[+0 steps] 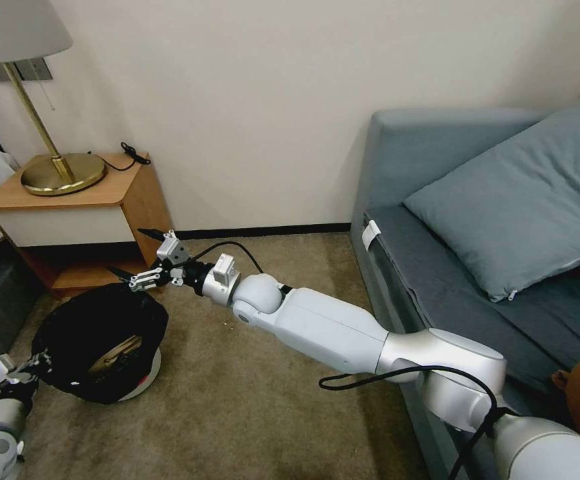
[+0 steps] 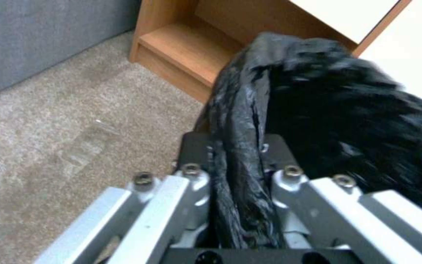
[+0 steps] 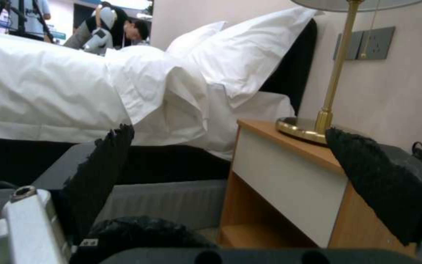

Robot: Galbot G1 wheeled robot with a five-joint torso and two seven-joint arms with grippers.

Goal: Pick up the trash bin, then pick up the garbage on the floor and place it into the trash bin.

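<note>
My left pincer [image 2: 235, 183] is clenched on the black bag edge folded over the rim of the trash bin [image 1: 100, 350], and from the left wrist you can see the liner bunched tight between my fingers [image 2: 191, 190]. That grip is why the bin sits as it does at the lower left of the head frame: tipped toward me, mouth facing up and out, its white base [image 1: 145, 380] low over the carpet [image 1: 237, 407]; whether it touches I cannot tell. Holding it by the rim keeps the opening ready for drops. Something tan and gold [image 1: 113, 357] already shows inside the mouth.

My right pincer [image 1: 145, 257] hangs spread wide and holding nothing, just above the bin's far rim, in front of the wooden nightstand [image 1: 70, 200] at left centre. The right arm reaches long and nearly straight across the frame from the lower right, wrist level, fingers [image 3: 103, 172] aimed toward the nightstand and the bed beyond. The left arm is tucked in the bottom-left corner, forearm short, wrist angled up into the bin's rim.
</note>
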